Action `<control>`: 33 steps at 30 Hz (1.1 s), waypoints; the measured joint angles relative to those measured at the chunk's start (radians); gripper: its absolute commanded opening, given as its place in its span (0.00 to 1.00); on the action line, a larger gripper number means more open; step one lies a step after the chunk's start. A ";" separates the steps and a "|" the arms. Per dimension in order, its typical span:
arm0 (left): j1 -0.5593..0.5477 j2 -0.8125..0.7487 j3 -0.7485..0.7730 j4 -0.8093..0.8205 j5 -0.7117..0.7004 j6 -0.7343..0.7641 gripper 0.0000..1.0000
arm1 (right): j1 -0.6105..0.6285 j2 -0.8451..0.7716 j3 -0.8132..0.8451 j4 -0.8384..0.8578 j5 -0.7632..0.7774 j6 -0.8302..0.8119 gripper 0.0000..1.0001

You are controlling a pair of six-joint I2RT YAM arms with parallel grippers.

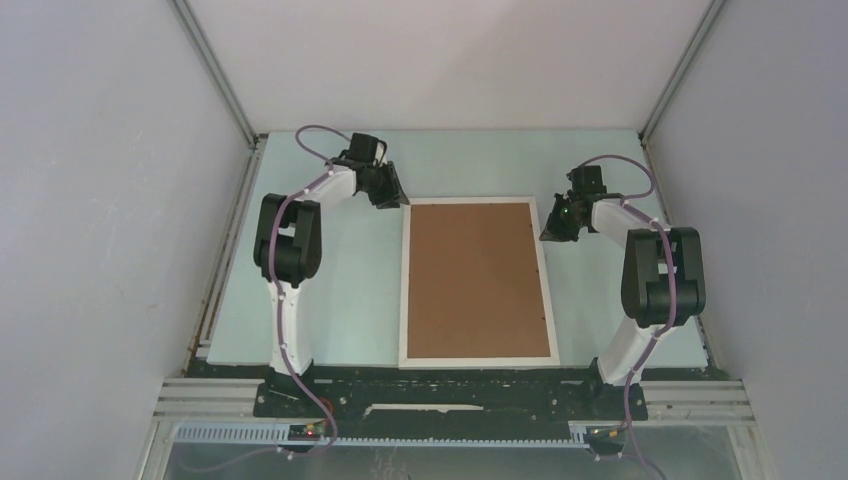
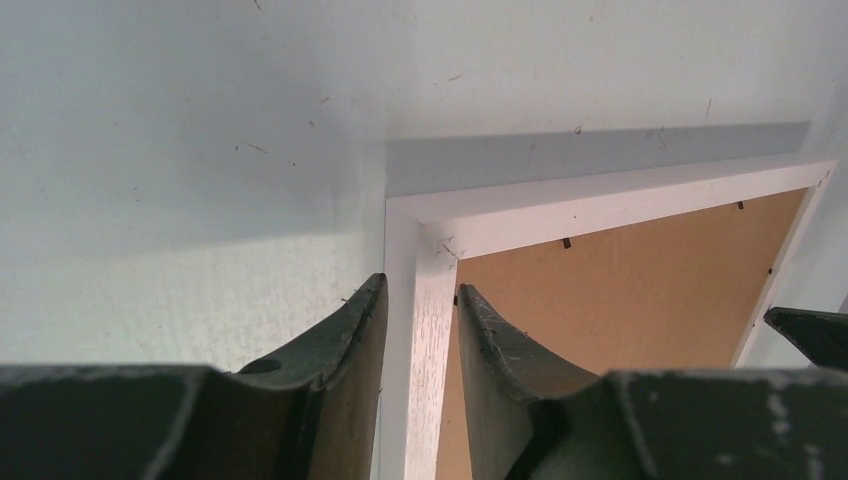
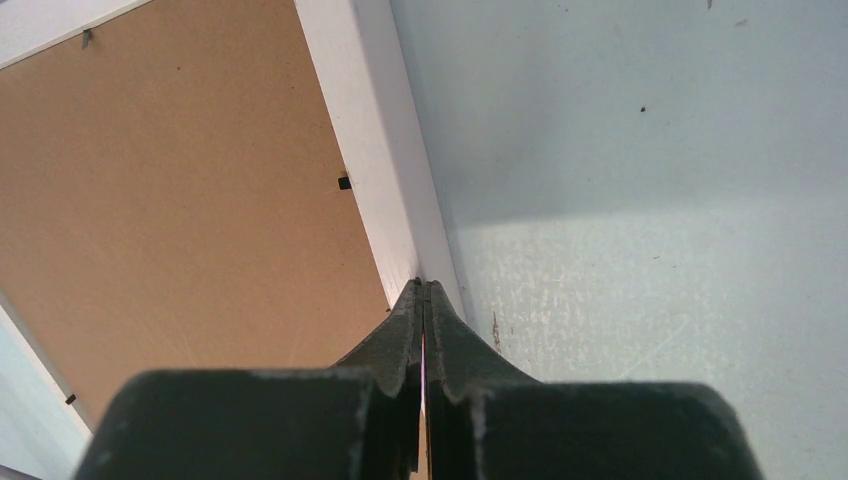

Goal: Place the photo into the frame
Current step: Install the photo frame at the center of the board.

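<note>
While the right tool is closed, the left tool straddles a rail of the frame, grip unclear.

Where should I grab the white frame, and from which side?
Take the frame by its left rail near the far corner, coming down from above. It lies flat with the backing board filling the middle, so only the narrow raised rim offers opposing faces. The left gripper has its jaws either side of that rail.
</note>
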 measured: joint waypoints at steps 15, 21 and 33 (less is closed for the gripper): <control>-0.024 0.006 0.003 -0.002 -0.002 0.001 0.33 | 0.000 0.000 0.000 0.000 0.000 0.000 0.00; -0.026 0.006 0.002 -0.002 -0.007 0.001 0.40 | 0.000 0.000 0.000 0.000 0.000 0.000 0.00; -0.005 -0.013 -0.115 0.126 0.051 -0.027 0.45 | 0.001 0.000 0.001 0.000 -0.002 0.000 0.00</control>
